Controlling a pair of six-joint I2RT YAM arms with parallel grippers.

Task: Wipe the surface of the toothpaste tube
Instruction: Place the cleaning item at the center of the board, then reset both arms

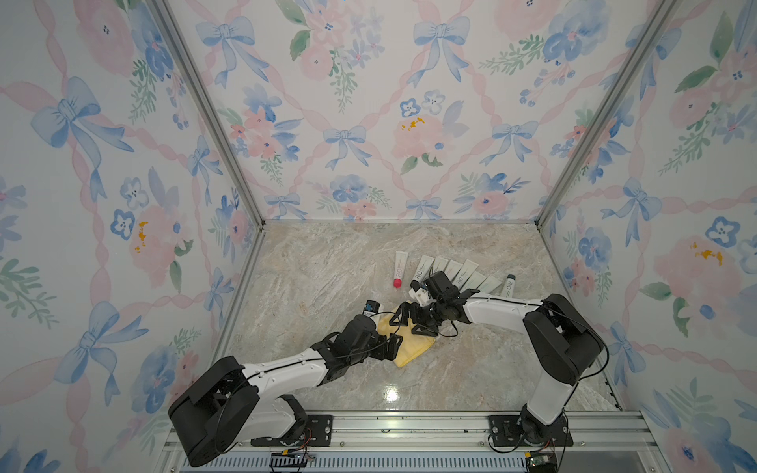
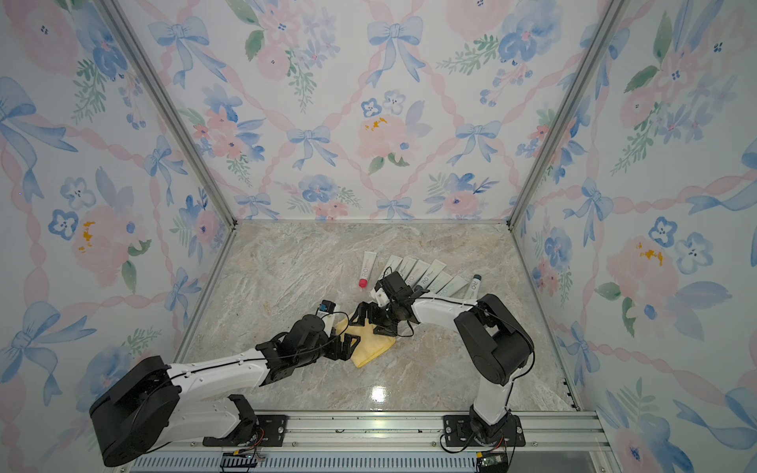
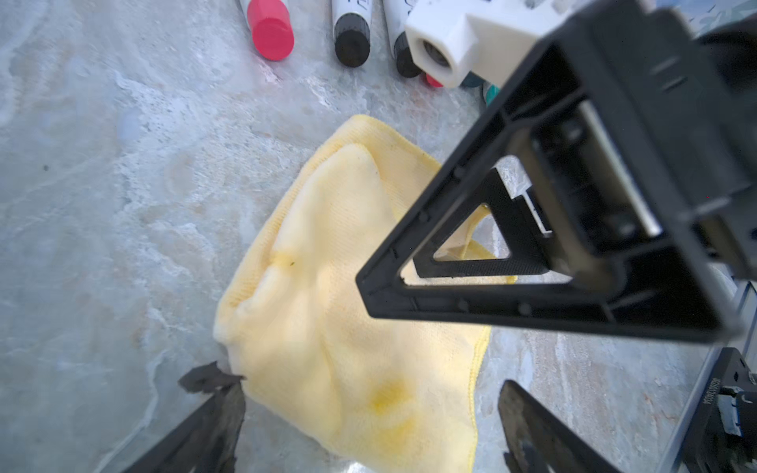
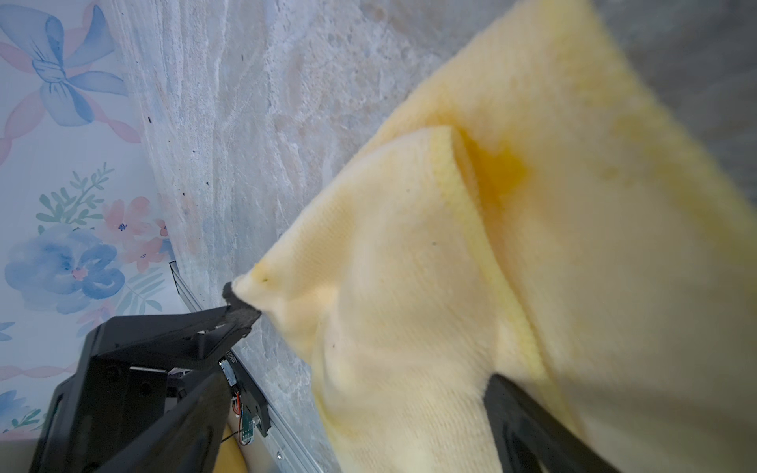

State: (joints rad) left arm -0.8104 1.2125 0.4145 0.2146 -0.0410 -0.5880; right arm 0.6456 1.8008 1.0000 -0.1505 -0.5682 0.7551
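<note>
- In both top views a fan of toothpaste tubes (image 1: pixel 458 272) (image 2: pixel 426 273) lies flat on the far right part of the marble table (image 1: pixel 327 266) (image 2: pixel 286 266), none of them held. A red-capped tube (image 1: pixel 399 270) (image 2: pixel 366 270) lies at the fan's left end and a teal-capped tube (image 1: pixel 508 286) (image 2: pixel 473 286) at its right end.
- In both top views a crumpled yellow cloth (image 1: pixel 409 348) (image 2: pixel 370 350) lies mid-table, nearer than the tubes. The left gripper (image 1: pixel 394 346) (image 2: pixel 354 342) hangs over its left part and the right gripper (image 1: pixel 409 321) (image 2: pixel 370 319) over its far edge.
- Left wrist view: the left gripper (image 3: pixel 364 383) has its jaws spread wide with the yellow cloth (image 3: pixel 327 286) lying between them, ungripped. One fingertip (image 3: pixel 213 376) touches the cloth's edge. The right gripper (image 3: pixel 393 274) hovers above the cloth with its jaws parted, holding nothing. Beyond the cloth lie a red cap (image 3: pixel 270 28) and black caps (image 3: pixel 352 41).
- Right wrist view: the right gripper (image 4: pixel 360 409) also stands wide open, straddling the yellow cloth (image 4: pixel 532 204). A left fingertip (image 4: pixel 241 307) touches the cloth's pointed corner. The tubes are out of frame.
</note>
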